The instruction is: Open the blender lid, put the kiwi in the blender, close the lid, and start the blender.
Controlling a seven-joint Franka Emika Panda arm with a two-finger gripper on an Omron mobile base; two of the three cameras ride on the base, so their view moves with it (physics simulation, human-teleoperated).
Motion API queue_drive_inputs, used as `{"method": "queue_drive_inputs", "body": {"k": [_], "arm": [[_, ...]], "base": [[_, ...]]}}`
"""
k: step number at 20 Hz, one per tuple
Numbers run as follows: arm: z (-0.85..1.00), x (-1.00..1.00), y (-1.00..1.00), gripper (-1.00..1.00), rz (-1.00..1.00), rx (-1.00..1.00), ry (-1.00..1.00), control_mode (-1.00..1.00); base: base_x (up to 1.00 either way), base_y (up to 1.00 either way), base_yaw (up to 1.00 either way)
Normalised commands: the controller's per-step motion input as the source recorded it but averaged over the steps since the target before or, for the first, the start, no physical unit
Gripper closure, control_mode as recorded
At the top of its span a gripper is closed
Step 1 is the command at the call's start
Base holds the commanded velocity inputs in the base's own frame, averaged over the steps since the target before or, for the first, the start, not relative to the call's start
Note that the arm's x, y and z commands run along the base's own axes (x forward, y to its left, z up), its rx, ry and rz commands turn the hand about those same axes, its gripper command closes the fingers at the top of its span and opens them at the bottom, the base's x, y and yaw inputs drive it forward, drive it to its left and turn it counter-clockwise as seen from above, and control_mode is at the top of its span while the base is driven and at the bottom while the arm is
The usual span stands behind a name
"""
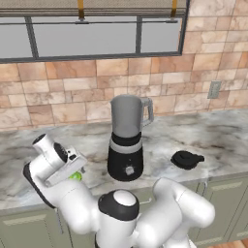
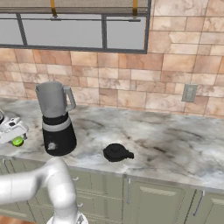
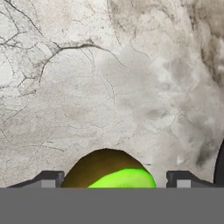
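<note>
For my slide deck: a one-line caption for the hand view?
Open gripper straddling the small bright green kiwi on the veined marble counter.

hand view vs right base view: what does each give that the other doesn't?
Hand view alone: the open gripper straddling the kiwi, a finger tip on each side with gaps to the fruit, and its brown skin over the green cut face. Right base view alone: the blender with its jar top uncovered, the blender lid lying on the counter to its right, the wall outlet. Both: the kiwi and marble counter.

Kitchen: marble countertop (image 1: pixel 213 133), tan tile backsplash (image 1: pixel 72 92), cabinet doors (image 2: pixel 157 201) below, blender (image 1: pixel 127 138), wall outlet (image 2: pixel 189 92).
</note>
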Motion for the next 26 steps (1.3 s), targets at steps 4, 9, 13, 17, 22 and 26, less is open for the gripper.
{"method": "queue_drive_inputs", "body": {"k": [4, 9, 13, 17, 22, 26], "arm": [[-0.45, 0.0, -0.25, -1.0, 0.0, 0.09, 0.02, -1.0], [-0.53, -0.12, -0.16, 1.0, 0.0, 0.07, 0.01, -1.0], [-0.25, -0.09, -0.03, 1.0, 0.0, 0.08, 0.0, -1.0], [0.18, -0.13, -0.01, 1.0, 0.0, 0.06, -0.07, -1.0], [0.84, -0.08, 0.0, 1.0, 0.01, 0.02, -0.11, -1.0], [1.0, -0.09, -0.01, 1.0, 0.0, 0.0, -0.14, -1.0]], "base": [[0.0, 0.0, 0.0], [0.0, 0.0, 0.0], [0.0, 0.0, 0.0], [0.0, 0.0, 0.0], [0.0, 0.0, 0.0], [0.0, 0.0, 0.0]]}}
